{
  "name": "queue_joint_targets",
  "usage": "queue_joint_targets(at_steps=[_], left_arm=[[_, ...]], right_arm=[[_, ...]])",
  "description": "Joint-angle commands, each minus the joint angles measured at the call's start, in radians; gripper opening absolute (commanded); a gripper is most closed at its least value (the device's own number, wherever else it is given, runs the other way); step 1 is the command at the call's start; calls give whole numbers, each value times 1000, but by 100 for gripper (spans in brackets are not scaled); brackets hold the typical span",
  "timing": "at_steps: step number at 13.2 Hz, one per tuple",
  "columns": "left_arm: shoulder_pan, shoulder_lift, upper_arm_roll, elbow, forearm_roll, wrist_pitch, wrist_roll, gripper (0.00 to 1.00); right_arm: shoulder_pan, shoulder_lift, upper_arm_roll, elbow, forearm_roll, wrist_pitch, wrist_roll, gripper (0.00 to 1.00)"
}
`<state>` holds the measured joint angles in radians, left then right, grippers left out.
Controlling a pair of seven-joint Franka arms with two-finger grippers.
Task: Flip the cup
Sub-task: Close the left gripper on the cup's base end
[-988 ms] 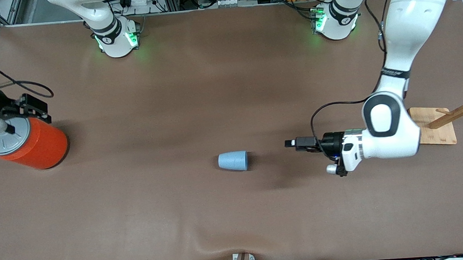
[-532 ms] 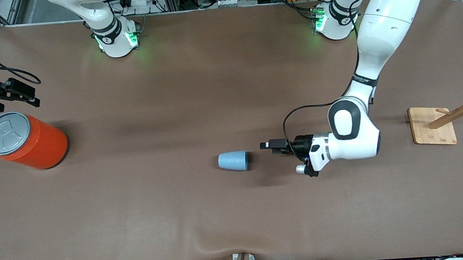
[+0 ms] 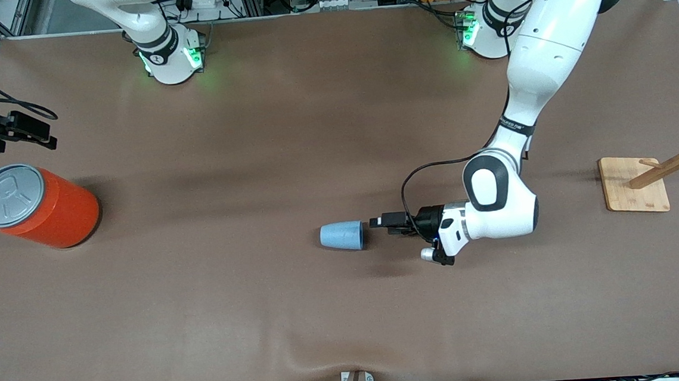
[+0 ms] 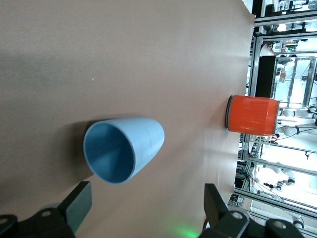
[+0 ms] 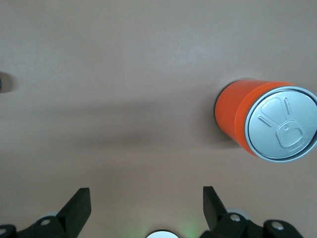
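The light-blue cup lies on its side mid-table, its open rim toward the left arm's end. My left gripper is still higher than the cup and just short of its rim, open and empty. In the left wrist view the cup shows its hollow inside, just ahead of the left gripper and nearer one finger. My right gripper is open and empty beside the orange can at the right arm's end; it also shows in the right wrist view.
A big orange can with a grey lid stands at the right arm's end; it also shows in the right wrist view. A wooden rack on a square base stands at the left arm's end. Brown cloth covers the table.
My left gripper has moved from the left arm's end up to the cup's rim. My right gripper has drawn off from over the orange can. The cup has not moved.
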<state>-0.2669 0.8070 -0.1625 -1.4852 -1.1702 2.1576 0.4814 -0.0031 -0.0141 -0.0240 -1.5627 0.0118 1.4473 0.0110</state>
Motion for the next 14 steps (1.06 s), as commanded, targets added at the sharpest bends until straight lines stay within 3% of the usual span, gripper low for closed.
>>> queue_joint_targets(at_steps=[1,9,10,13,14], left_arm=[[-44,38,3,43,-49,56,25,100],[-98,90,5,62,-161,79,85,99],[-100,93,5,62,-161,94,85,94],[-114,104,5,69,-161,119,91,90],[-115,110,5,75,-163,119,104,79]], right_arm=[[-12,-15,12,9,-19,-43,67,100],[-15,0,12,36,-12,-32,73,100],[-15,0,12,36,-10,-28,76,100],[-23,0,10,38,-6,-31,80,100],[-21,0,12,38,-6,-31,78,100]])
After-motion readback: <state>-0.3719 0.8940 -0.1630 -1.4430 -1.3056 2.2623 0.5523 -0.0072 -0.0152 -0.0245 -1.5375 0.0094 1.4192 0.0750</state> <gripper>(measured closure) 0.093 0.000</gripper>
